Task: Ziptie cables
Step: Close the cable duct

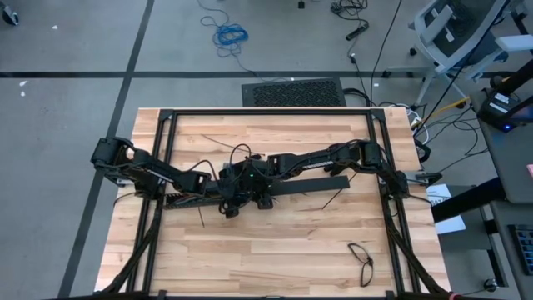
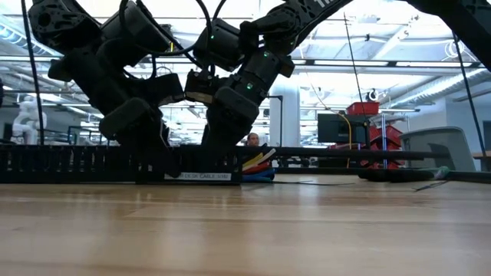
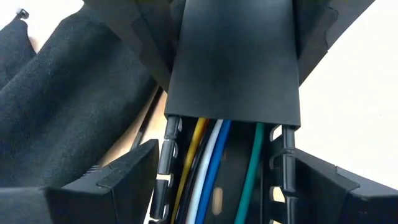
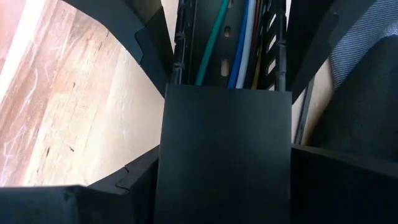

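Cables (image 3: pixel 208 168): yellow, white, blue and green strands, running side by side inside a black slotted duct (image 4: pixel 273 37) that lies across mid-bench (image 1: pixel 275 250). In the low view their ends fan out of the duct's open end (image 2: pixel 257 162), low, just over the wood. Strands look thin and limp, lying parallel, not yet bound by any tie that shows.

A flat black cover (image 3: pixel 233 68) sits over part of the duct; cables emerge from under its edge in both wrist views. Likely it keeps the strands gathered and lined up so a tie can go round them.

Left gripper (image 1: pixel 226 202) and right gripper (image 1: pixel 254 185) meet at the duct, close together, arms reaching in from either side. Each set of jaws straddles the duct and cover. Left jaws stand apart on either flank of the duct; whether they press on it I cannot tell. Right jaws likewise sit wide at the cover's sides; contact unclear.

Thin black strips (image 1: pixel 333 200) lie loose on the wood near the duct. A small cable loop (image 1: pixel 361 258) rests well apart, toward the near right corner.
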You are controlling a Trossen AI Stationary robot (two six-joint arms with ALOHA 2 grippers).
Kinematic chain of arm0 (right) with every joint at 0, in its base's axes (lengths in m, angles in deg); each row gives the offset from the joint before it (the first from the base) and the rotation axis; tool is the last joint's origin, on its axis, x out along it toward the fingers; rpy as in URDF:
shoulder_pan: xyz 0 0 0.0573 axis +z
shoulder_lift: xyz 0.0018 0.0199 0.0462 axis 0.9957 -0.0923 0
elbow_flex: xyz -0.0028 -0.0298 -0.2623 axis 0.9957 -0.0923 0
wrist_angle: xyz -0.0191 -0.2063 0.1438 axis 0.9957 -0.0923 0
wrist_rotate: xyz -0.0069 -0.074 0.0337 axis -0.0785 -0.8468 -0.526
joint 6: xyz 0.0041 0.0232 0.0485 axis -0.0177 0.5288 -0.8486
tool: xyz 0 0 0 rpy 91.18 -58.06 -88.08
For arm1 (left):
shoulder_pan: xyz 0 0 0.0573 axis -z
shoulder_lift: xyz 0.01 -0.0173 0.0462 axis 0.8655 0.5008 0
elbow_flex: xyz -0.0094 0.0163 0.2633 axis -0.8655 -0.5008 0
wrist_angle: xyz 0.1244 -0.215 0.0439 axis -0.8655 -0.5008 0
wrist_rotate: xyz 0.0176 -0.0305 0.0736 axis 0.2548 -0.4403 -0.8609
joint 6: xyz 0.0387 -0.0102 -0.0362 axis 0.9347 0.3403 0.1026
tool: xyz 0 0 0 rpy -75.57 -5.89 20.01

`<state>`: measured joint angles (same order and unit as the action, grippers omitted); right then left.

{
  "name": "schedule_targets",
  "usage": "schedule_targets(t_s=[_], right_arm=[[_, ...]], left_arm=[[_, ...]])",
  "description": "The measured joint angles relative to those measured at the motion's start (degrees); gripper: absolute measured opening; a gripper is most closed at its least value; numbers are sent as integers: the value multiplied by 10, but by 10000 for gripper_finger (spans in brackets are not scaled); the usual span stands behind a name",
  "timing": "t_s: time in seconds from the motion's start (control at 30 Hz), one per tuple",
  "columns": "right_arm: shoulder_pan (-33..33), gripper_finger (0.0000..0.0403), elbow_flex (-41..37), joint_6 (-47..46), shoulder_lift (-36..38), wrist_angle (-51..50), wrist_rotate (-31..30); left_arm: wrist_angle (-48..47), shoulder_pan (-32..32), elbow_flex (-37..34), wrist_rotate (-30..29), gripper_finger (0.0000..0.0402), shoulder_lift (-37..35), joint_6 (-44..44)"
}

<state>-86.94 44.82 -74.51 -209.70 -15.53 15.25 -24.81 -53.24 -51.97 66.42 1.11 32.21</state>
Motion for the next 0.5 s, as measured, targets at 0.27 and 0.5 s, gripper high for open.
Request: schedule_targets(t_s=[0.27, 0.5], right_arm=[[0, 256, 0, 0, 1, -3, 1], [0, 256, 0, 0, 1, 2, 4]], left_arm=[[3, 0, 0, 0, 301, 0, 2], [4, 0, 0, 0, 301, 0, 6]])
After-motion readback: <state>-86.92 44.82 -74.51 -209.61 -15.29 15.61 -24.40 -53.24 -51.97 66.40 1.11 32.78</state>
